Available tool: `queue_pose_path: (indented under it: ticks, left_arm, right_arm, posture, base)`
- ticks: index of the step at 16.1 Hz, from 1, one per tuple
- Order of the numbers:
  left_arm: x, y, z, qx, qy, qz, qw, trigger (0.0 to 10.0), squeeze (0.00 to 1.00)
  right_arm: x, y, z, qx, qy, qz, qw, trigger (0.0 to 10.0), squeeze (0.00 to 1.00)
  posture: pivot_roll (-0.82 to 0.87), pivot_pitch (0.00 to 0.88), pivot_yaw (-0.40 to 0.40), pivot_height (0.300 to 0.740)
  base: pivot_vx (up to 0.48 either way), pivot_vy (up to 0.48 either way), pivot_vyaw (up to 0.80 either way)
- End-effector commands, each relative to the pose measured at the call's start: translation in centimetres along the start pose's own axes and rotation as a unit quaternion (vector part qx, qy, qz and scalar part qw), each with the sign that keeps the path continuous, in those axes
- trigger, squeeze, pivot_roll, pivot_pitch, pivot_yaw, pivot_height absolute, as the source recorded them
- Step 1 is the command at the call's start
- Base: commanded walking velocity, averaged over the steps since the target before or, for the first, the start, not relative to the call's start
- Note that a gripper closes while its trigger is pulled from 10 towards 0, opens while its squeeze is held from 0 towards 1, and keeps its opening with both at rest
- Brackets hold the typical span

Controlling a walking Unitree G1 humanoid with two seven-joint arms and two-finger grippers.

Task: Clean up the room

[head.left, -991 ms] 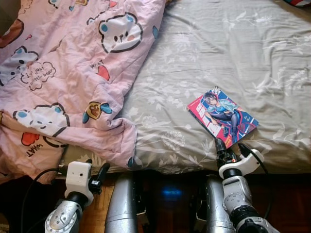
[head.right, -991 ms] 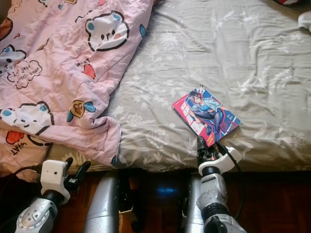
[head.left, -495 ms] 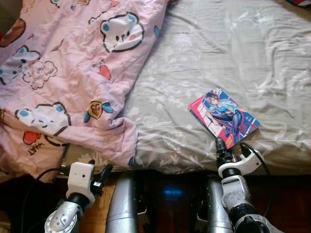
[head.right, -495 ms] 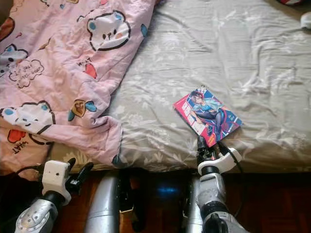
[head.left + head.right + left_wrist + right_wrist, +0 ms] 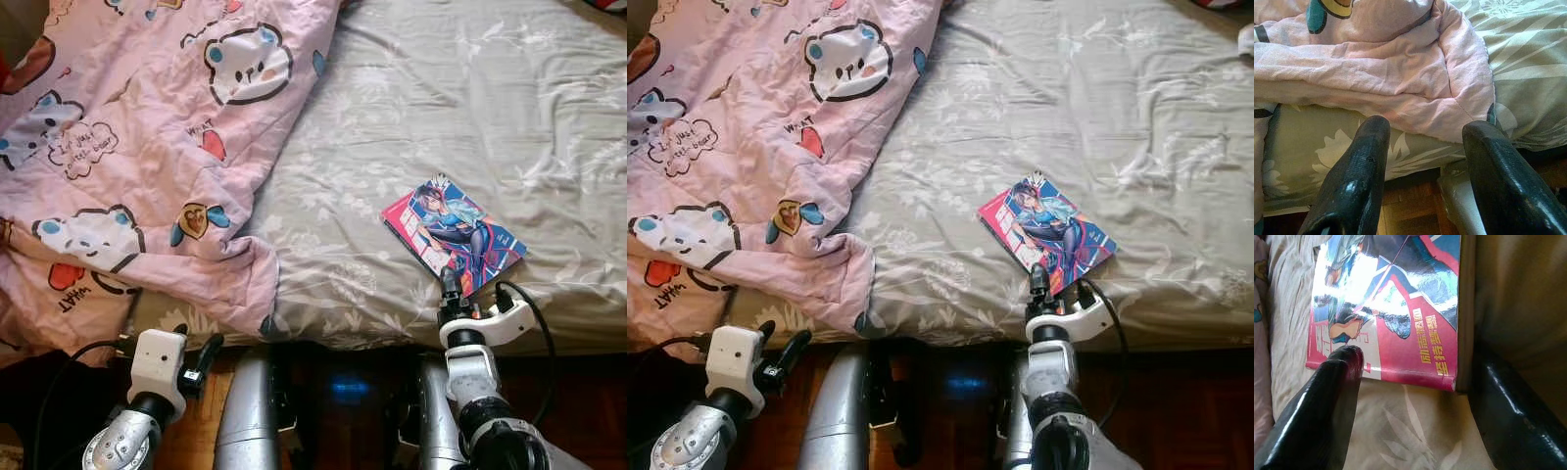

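Observation:
A glossy book (image 5: 453,238) with a red and blue illustrated cover lies flat on the grey-green floral bed sheet (image 5: 441,98), near the bed's front edge. My right gripper (image 5: 1418,362) is open at the book's near corner. One finger (image 5: 1337,382) overlaps the cover and the other (image 5: 1508,401) sits just past the book's edge; neither is closed on it. In the head view this gripper (image 5: 457,292) rises from below the mattress edge. A crumpled pink cartoon quilt (image 5: 147,147) covers the bed's left part. My left gripper (image 5: 1427,128) is open, low beside the bed, facing the quilt's overhanging corner (image 5: 1449,93).
The mattress front edge (image 5: 343,338) drops to a dark wooden floor (image 5: 1176,392). My silver legs (image 5: 245,411) stand against it. Black cables loop at both wrists. A small white object (image 5: 1246,39) lies at the bed's far right.
My right gripper has edged slightly forward onto the book's near corner and its wrist has turned more level. The left arm sits a touch lower. The book has not moved.

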State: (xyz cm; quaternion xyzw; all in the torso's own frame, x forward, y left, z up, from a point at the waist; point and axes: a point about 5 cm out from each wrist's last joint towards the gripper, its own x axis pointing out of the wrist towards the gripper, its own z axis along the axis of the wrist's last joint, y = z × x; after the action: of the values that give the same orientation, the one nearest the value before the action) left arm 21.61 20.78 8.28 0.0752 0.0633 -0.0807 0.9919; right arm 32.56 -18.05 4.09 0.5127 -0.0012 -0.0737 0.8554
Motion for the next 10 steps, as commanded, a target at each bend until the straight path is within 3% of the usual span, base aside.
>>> queue_pose_path:
  ticks: [1,10]
  left_arm:
    - [-0.7,0.2,-0.8,0.012,0.025,0.004,1.000,10.0,0.00]
    - [-0.6,0.0,-0.9,0.013,0.029,0.002,1.000,10.0,0.00]
  right_arm:
    - [0.2,0.8,-0.9,0.011,0.017,0.022,1.000,0.0,0.00]
    - [-0.5,-0.1,-1.2,0.007,0.026,0.007,1.000,0.0,0.00]
  posture:
    - [0.23,0.394,0.138,0.597]
    - [0.22,0.408,0.135,0.597]
  base:
    - [0.000,0.000,0.00]
    - [0.000,0.000,0.00]
